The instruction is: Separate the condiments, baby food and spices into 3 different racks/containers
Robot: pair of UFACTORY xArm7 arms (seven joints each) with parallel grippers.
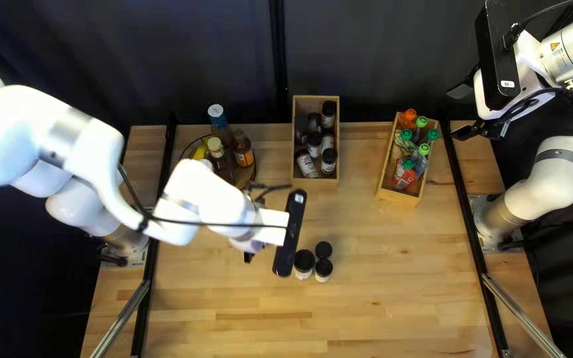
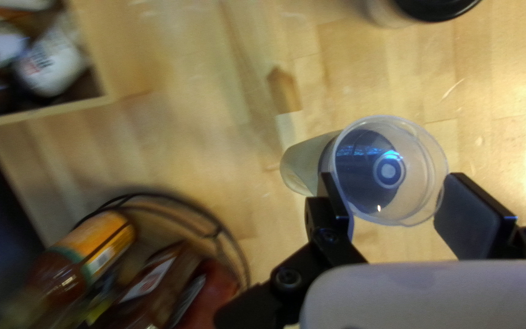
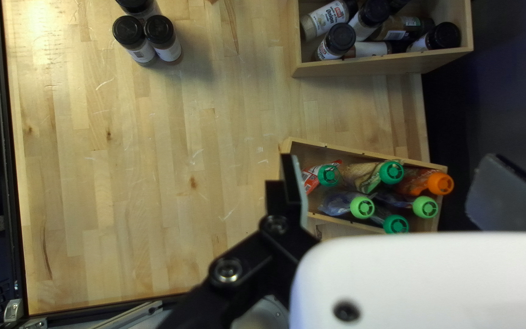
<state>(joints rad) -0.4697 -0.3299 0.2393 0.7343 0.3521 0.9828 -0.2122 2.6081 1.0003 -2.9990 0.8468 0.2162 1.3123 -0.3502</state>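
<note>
Fingers of the left gripper point(image 1: 249, 257) held a bottle with a clear cap between them, near three black-lidded spice jars point(image 1: 304, 260); the right gripper's point(image 1: 460, 111) stood wide apart, in the top left view right of the pouch box point(image 1: 398, 195).

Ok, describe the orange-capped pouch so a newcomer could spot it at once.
Find the wooden box at the right of the top left view. The pouch lies at its far end. Its cap is orange; the other pouches have green caps.
</note>
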